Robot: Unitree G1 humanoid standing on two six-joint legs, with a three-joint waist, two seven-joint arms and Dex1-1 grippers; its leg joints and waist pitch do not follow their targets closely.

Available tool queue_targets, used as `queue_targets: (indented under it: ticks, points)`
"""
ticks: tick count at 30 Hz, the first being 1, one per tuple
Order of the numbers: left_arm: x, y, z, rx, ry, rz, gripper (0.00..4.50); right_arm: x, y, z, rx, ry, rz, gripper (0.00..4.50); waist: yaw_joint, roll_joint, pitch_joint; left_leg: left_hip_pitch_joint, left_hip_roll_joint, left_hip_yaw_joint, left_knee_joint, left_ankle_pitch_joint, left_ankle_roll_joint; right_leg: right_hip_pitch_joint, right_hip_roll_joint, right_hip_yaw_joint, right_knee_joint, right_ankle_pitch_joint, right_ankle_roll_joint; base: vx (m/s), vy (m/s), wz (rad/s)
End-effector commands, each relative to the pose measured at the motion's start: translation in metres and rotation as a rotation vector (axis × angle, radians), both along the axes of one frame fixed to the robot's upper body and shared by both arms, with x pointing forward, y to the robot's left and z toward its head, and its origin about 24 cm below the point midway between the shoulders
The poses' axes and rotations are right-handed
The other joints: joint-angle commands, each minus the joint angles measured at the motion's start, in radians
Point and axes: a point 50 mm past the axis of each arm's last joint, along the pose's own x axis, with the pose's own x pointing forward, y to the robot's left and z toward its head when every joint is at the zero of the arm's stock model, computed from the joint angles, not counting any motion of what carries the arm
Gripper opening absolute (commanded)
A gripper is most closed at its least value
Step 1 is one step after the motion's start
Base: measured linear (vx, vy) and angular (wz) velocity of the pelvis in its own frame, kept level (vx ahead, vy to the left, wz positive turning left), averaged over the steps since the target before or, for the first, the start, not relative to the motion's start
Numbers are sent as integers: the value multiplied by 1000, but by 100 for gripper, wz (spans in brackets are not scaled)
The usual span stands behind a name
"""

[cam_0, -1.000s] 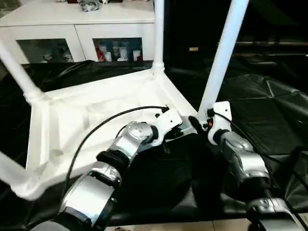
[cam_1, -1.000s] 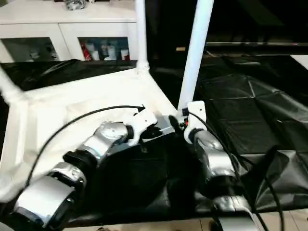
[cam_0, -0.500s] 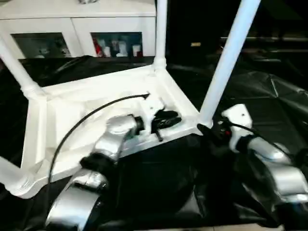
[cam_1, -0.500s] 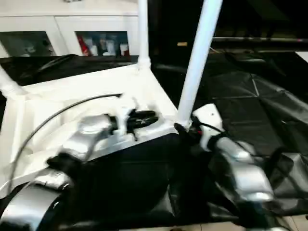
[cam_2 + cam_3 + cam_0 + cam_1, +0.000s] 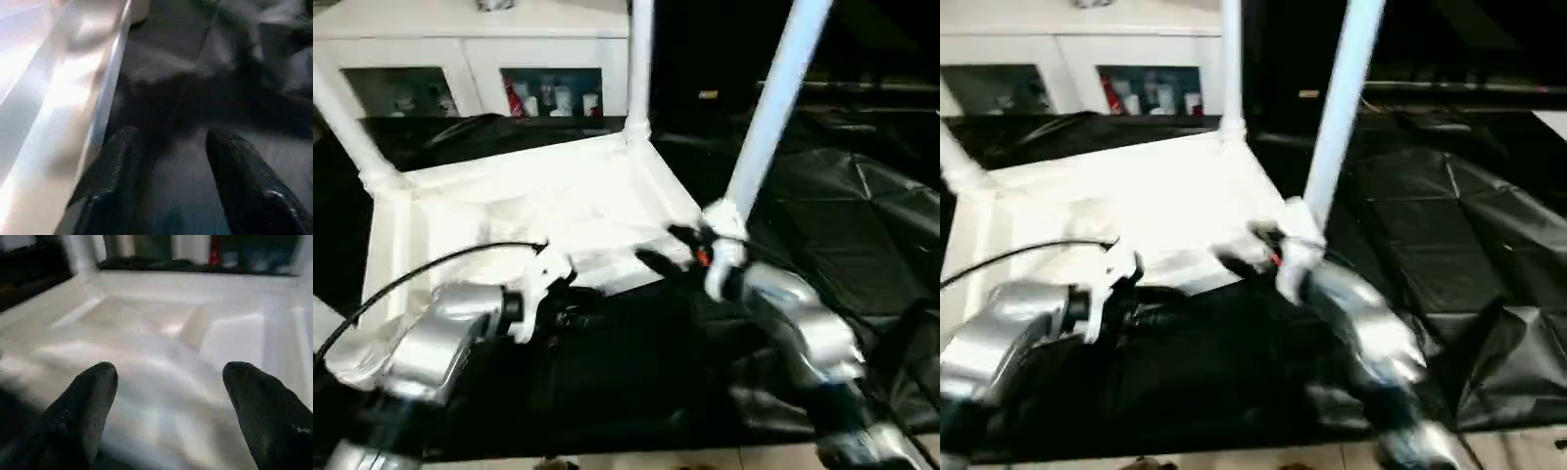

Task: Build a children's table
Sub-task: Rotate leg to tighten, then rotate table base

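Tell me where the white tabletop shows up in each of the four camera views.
Left eye view: tabletop, centre-left, upside down on the black cover.
Right eye view: centre-left too.
Left wrist view: its rim runs beside the left gripper.
Right wrist view: its underside spreads beyond the right gripper.
Shared landmark: the raised rim.
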Motion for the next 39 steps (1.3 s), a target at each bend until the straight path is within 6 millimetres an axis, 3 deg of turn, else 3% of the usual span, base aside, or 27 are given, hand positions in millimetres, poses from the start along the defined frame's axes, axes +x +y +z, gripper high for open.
queue_targets:
  ticks: [1, 3, 4, 5, 7, 8, 10, 14, 16, 20, 21, 23, 26, 29, 30, 32, 33, 34, 35, 36, 37, 38, 39]
  points:
    - [-5, 6, 2, 36, -2, 45, 291, 11, -1, -1, 23, 10, -73, 381, -2, -2, -57, 27, 59, -34, -92, -318, -51, 25, -47, 48, -70, -324, -186, 0, 0, 0]
    - [-13, 15, -1, 65, 13, 97, 309, 25, 6, -2, 71, 37, -133, 381, 0, 5, -60, 31, 58, -33, -90, -288, -50, 24, -45, 48, -62, -259, -206, 0, 0, 0]
    - [-15, 17, -1, 71, 15, 117, 309, 29, 7, -3, 80, 44, -157, 381, -2, -13, -61, 31, 59, -29, -88, -278, -45, 24, -44, 48, -62, -244, -210, 0, 0, 0]
    - [-16, 19, -2, 75, 15, 130, 317, 31, 8, -4, 84, 48, -172, 381, 2, -6, -62, 27, 57, -32, -88, -247, -38, 29, -45, 48, -55, -218, -220, 0, 0, 0]
    - [-17, 21, -3, 91, 12, 148, 329, 34, 8, -6, 98, 62, -199, 381, 5, -3, -63, 31, 57, -28, -84, -214, -35, 28, -39, 47, -50, -158, -227, 0, 0, 0]
    - [-18, 22, -4, 101, 9, 155, 335, 36, 7, -7, 102, 69, -217, 381, 7, -12, -64, 28, 55, -27, -83, -193, -27, 32, -38, 47, -46, -135, -225, 0, 0, 0]
    - [-20, 28, -8, 145, -10, 188, 359, 43, -1, -10, 107, 80, -320, 381, 8, -14, -65, 28, 55, -26, -82, -175, -23, 34, -40, 46, -44, -121, -226, 0, 0, 0]
    - [-18, 32, -9, 172, -50, 246, 393, 56, -31, -11, 177, 103, -586, 381, 8, -10, -63, 36, 54, -24, -81, -227, -40, 28, -39, 49, -49, -165, -219, 0, 0, 0]
    - [-18, 32, -8, 174, -55, 247, 406, 59, -40, -11, 201, 105, -651, 381, 13, -13, -60, 42, 53, -22, -79, -265, -49, 22, -36, 50, -55, -196, -208, 0, 0, 0]
    - [-16, 34, -8, 188, -72, 249, 435, 62, -70, -10, 242, 88, -808, 381, 27, -6, -61, 44, 52, -24, -80, -292, -67, 19, -30, 50, -54, -220, -181, 0, 0, 0]
    - [-14, 35, -8, 204, -84, 247, 443, 61, -88, -9, 239, 72, -884, 381, 31, -4, -60, 50, 51, -20, -78, -309, -72, 13, -27, 51, -57, -220, -180, 0, 0, 0]
    - [-13, 36, -9, 210, -89, 246, 449, 61, -96, -10, 234, 68, -914, 381, 34, -7, -62, 49, 50, -20, -77, -310, -73, 15, -26, 52, -55, -214, -180, 0, 0, 0]
    - [-13, 36, -9, 210, -91, 247, 449, 59, -112, -10, 218, 55, -958, 381, 33, -1, -64, 35, 47, -25, -76, -289, -67, 27, -26, 53, -48, -194, -173, 0, 0, 0]
    - [-14, 36, -10, 207, -91, 246, 449, 56, -126, -10, 182, 31, -964, 381, 31, -6, -67, 31, 45, -25, -72, -273, -55, 31, -26, 52, -46, -176, -180, 0, 0, 0]
    - [-18, 41, -10, 192, -86, 240, 449, 55, -133, -11, 149, 22, -930, 381, 31, -3, -67, 28, 44, -25, -70, -259, -47, 32, -26, 51, -45, -162, -186, 0, 0, 0]
    - [-23, 47, -9, 167, -79, 232, 449, 54, -133, -12, 114, 15, -873, 381, 28, -6, -66, 23, 42, -25, -67, -258, -34, 35, -26, 51, -46, -163, -199, 0, 0, 0]
    - [-27, 51, -9, 155, -64, 224, 449, 55, -130, -12, 95, 10, -819, 381, 26, -8, -67, 21, 42, -25, -66, -250, -26, 38, -27, 51, -45, -160, -205, 0, 0, 0]
    - [-31, 54, -9, 143, -49, 219, 449, 54, -126, -13, 75, 6, -766, 381, 27, -2, -68, 21, 43, -27, -65, -247, -20, 38, -29, 50, -44, -160, -213, 0, 0, 0]
    - [-36, 61, -9, 123, -24, 223, 449, 54, -120, -14, 41, -3, -682, 381, 21, -3, -65, 15, 41, -26, -65, -252, -15, 39, -27, 50, -46, -166, -222, 0, 0, 0]
    - [-46, 77, -8, 96, 17, 257, 449, 50, -102, -18, -27, -28, -489, 381, 15, 1, -63, 13, 43, -28, -67, -267, -10, 40, -27, 50, -46, -179, -231, 0, 0, 0]
    - [-49, 84, -8, 101, 27, 272, 449, 48, -97, -19, -38, -34, -439, 381, 5, 2, -60, 12, 45, -32, -71, -287, -6, 41, -26, 49, -50, -201, -232, 0, 0, 0]
    - [-49, 84, -8, 101, 27, 272, 449, 48, -97, -19, -38, -34, -439, 381, 5, 2, -60, 12, 45, -32, -71, -287, -6, 41, -26, 49, -50, -201, -232, 0, 0, 0]
    - [-54, 96, -7, 108, 42, 313, 449, 44, -88, -23, -60, -45, -362, 381, 3, 6, -59, 22, 48, -34, -71, -306, -9, 35, -25, 52, -52, -219, -243, 0, 0, 0]
